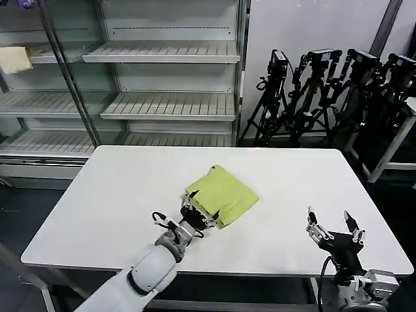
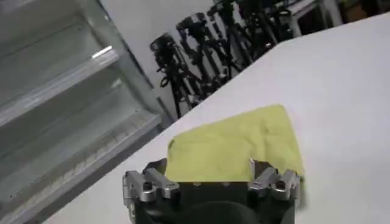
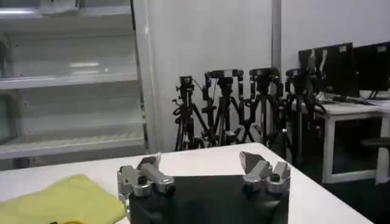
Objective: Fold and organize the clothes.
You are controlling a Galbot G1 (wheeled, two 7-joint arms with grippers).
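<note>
The lime yellow-green shirt lies as a compact folded bundle near the middle of the white table, a little toward the robot's side, so the folding looks largely done and the step in hand appears to be tidying or shifting the bundle. The left gripper hovers well above the shirt's near edge with its fingers spread wide, not yet around the cloth; the left wrist view shows the fabric lying beyond and below them, not yet pinched. The right gripper hovers spread apart over the table's near right corner, well clear of the shirt, and seems to be waiting. The next move probably calls for the left fingers to close on the doubled edge, catching every layer at once so the fold does not slide open when the bundle is lifted or pushed
</note>
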